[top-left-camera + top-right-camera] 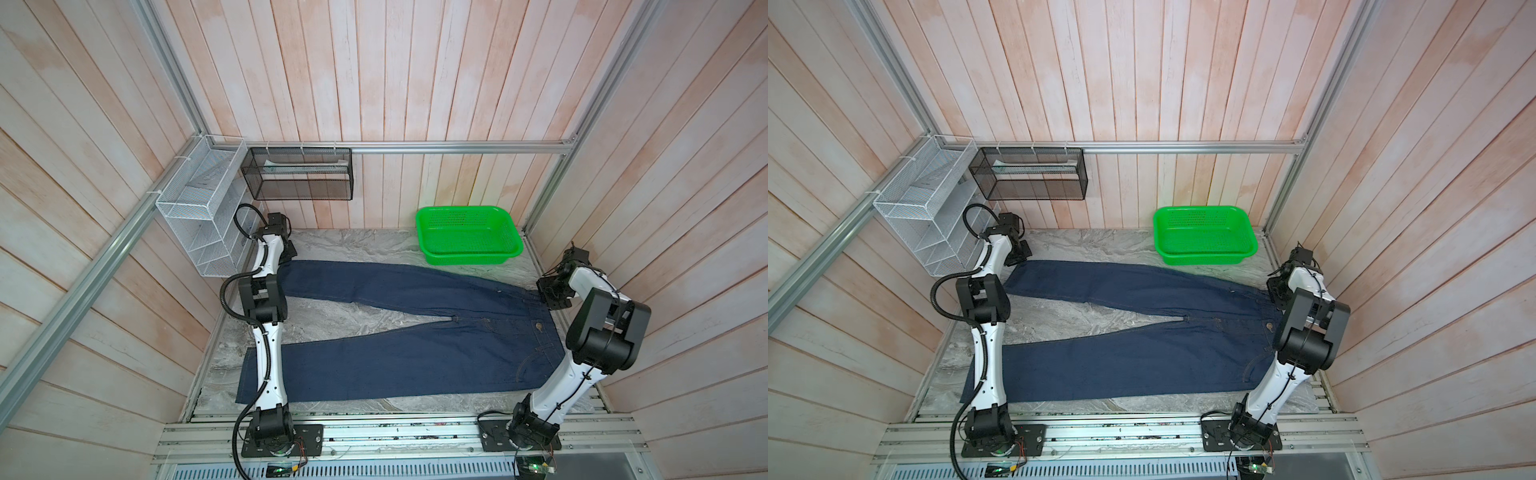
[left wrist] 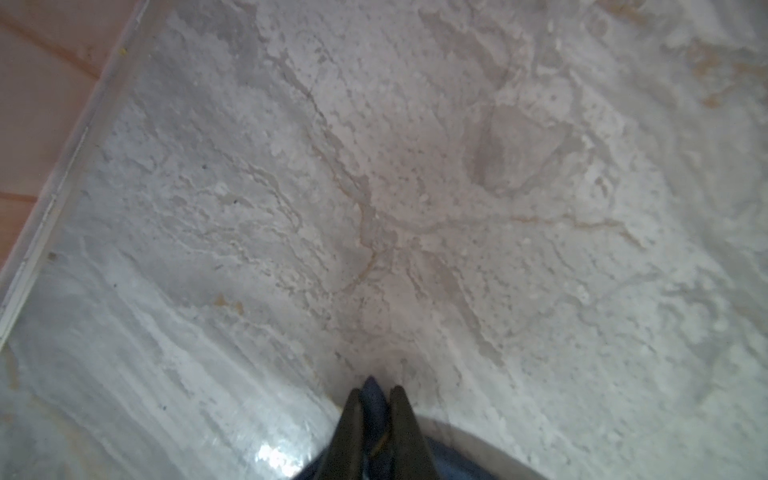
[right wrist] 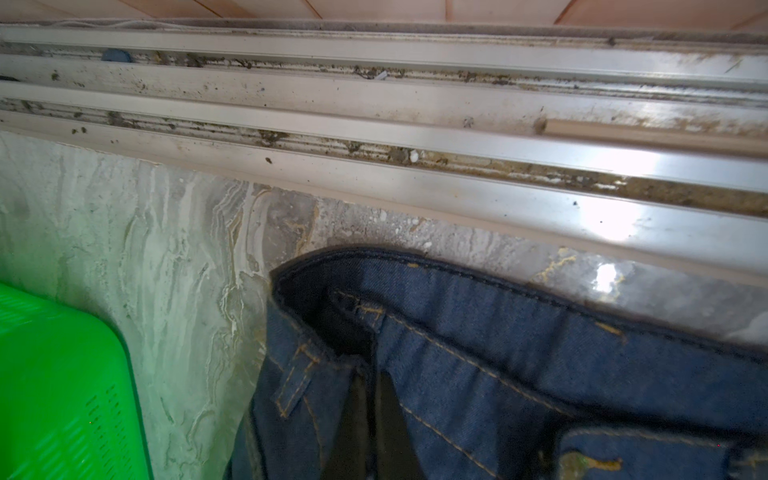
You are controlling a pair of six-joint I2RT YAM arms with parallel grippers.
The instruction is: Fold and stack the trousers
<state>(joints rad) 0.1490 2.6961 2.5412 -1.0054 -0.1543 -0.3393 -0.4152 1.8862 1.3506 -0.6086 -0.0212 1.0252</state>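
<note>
The trousers [image 1: 415,357] [image 1: 1142,365] are dark blue jeans spread flat on the marble table [image 1: 332,320], with the legs to the left and the waist to the right. My left gripper [image 1: 286,259] [image 1: 1021,255] sits at the hem of the far leg. In the left wrist view it [image 2: 376,390] is shut on a fold of blue hem cloth [image 2: 374,403]. My right gripper [image 1: 544,297] [image 1: 1276,295] is at the far corner of the waist. In the right wrist view it [image 3: 376,378] is shut on the waistband [image 3: 498,332], beside a belt loop.
A green plastic basket [image 1: 469,259] [image 1: 1204,259] [image 3: 62,374] stands at the back right, close to the far leg and the waist. A white wire rack [image 1: 199,216] and a black mesh basket [image 1: 299,174] hang at the back left. An aluminium rail [image 3: 374,137] borders the table just beyond the waistband.
</note>
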